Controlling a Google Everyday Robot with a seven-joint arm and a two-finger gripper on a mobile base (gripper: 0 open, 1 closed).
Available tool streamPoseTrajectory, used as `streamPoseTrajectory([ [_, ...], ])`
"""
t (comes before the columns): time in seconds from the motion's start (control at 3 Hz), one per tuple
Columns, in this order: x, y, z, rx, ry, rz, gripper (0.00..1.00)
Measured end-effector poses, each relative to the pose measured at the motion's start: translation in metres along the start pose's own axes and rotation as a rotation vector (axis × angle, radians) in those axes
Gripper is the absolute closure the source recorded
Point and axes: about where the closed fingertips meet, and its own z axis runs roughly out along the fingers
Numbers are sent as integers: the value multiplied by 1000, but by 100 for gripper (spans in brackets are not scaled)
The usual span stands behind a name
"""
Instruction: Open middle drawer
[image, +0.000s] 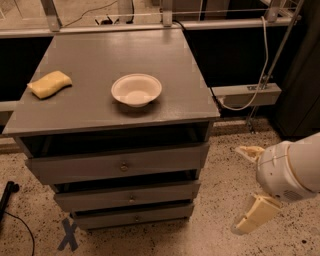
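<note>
Rounded white arm casing (290, 170), blocky cream-yellow jaws, at lower right

Lab test bay: speckled floor (220, 200), taped X (68, 234), claw (235, 190) right of cabinet (90, 112).

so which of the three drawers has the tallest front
The top drawer, just under the tabletop: its front is taller and wider than the middle drawer and the bottom drawer. The gripper hangs open to their right, touching none.
</note>
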Motion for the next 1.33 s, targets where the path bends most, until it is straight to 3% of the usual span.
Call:
streamPoseTrajectory([
  [0.33, 9, -5, 41, -2, -7, -26, 0],
  [0.67, 45, -8, 125, -5, 35, -3, 0],
  [1.33, 77, -6, 225, -51, -12, 29, 0],
])
